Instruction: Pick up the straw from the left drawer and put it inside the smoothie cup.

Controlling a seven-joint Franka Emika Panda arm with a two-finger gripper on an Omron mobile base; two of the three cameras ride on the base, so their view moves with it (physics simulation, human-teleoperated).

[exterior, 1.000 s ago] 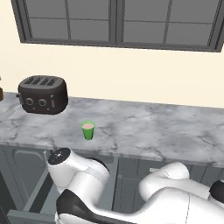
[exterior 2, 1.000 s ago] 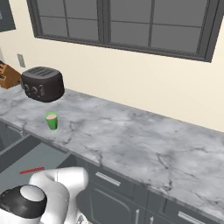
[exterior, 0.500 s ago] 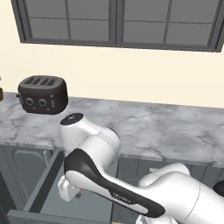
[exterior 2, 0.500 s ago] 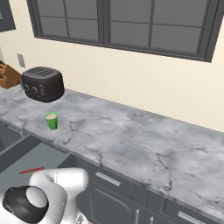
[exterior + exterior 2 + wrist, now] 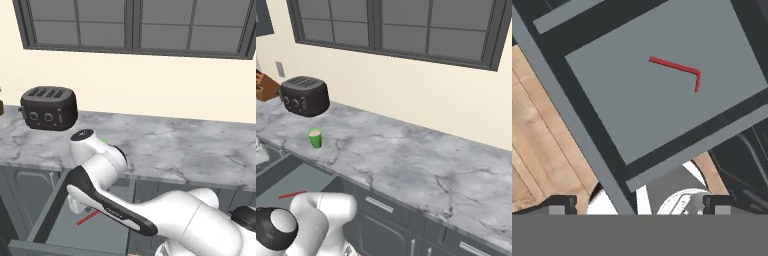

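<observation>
Swinging further down over the left drawer point(image 5: 50, 212), the arm is now leaning low above it. Inside, the straw point(image 5: 677, 69) is lying flat on the grey bottom. The gripper point(image 5: 637, 205) fingertips are standing wide apart, touching nothing. The smoothie cup point(image 5: 315, 138) is sitting on the counter point(image 5: 406, 155), right of the toaster point(image 5: 304, 95).

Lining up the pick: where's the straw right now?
The straw lies flat on the bare grey bottom of the open left drawer, below the counter edge. In the right base view it sits left of the arm, below the smoothie cup.
</observation>
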